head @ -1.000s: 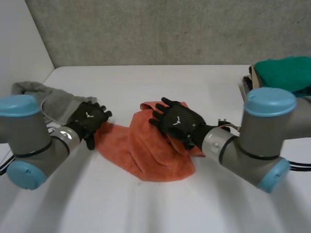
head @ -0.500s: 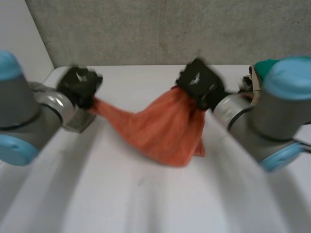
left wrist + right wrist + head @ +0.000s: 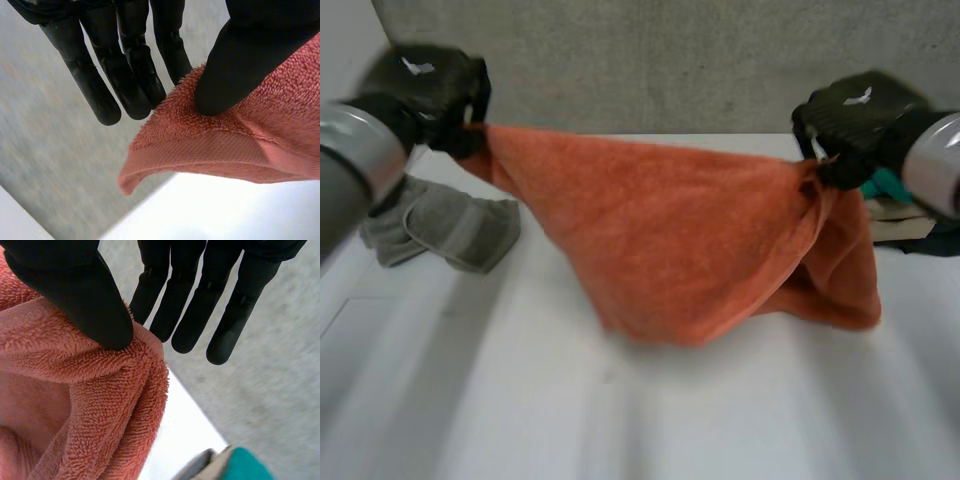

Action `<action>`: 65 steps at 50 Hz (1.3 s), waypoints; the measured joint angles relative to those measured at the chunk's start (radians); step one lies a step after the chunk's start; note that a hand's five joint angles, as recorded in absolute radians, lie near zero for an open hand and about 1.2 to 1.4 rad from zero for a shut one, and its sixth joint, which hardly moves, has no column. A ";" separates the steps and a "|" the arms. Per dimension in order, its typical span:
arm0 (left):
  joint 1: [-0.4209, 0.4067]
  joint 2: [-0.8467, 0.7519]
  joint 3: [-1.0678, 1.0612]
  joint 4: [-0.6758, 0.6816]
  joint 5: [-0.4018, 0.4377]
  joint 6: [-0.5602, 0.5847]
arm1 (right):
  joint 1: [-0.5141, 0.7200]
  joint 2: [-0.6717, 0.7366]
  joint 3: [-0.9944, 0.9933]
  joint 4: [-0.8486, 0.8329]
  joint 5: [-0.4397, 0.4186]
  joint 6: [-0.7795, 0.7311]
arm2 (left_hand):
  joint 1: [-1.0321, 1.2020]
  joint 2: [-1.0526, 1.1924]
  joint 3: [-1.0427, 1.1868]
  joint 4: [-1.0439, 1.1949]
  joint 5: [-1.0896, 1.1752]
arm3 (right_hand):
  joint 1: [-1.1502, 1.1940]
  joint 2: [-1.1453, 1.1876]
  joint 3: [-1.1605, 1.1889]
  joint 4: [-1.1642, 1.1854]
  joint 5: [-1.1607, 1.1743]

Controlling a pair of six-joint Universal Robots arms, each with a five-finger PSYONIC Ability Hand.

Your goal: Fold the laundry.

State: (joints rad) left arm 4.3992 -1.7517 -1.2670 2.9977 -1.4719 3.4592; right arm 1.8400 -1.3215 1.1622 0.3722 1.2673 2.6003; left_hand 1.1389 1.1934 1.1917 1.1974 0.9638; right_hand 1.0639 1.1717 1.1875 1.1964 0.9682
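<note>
The orange towel [image 3: 690,230] is held up across the middle of the frame, stretched between the two robot hands. At the upper left of the frame the left robot hand [image 3: 430,95] is closed on one corner. In the left wrist view that corner is pinched between the thumb and the straight fingers [image 3: 135,80], with the woven hem just past the thumb tip. At the upper right the right robot hand [image 3: 855,120] is closed on the other end of the top edge, where the terry is bunched under its thumb.

The towel hangs in a sagging triangle. Its lowest part is near, and possibly resting on, the white surface [image 3: 520,400]; contact cannot be settled there. Some cloth is doubled behind the right end. A grey towel [image 3: 450,225] lies crumpled at the left of the frame, and a teal cloth [image 3: 882,184] is glimpsed behind the right robot hand.

The step in hand is judged to be spreading the towel before it is laid flat. It would be done well with both pinches firm and the top edge drawn level and taut. The doubled part should be shaken free before lowering, and the towel set down apart from the grey towel.
</note>
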 measured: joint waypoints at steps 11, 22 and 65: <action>-0.013 -0.522 0.362 0.132 -0.058 0.006 | 0.163 0.340 -0.004 -0.458 0.136 0.087 | -0.155 -0.181 -0.179 -0.162 -0.130 | -0.054 -0.066 -0.065 -0.066 -0.041; -0.053 -0.531 0.282 0.338 -0.052 0.011 | 0.261 0.378 0.057 -0.571 0.224 0.083 | -0.930 -0.963 -0.963 -0.975 -0.915 | -0.847 -0.962 -0.981 -0.994 -0.928; -0.214 -0.448 -0.345 0.477 -0.063 0.070 | -0.036 -0.004 0.652 -0.552 0.010 0.019 | -0.496 -0.554 -0.551 -0.558 -0.556 | -0.847 -0.962 -0.981 -0.994 -0.928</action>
State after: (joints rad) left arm 4.1848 -2.1996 -1.6116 3.4743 -1.5347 3.5294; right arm 1.8042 -1.3253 1.8141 -0.1799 1.2771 2.6198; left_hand 0.6434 0.6395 0.6403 0.6398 0.4079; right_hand 0.2168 0.2095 0.2065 0.2022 0.0399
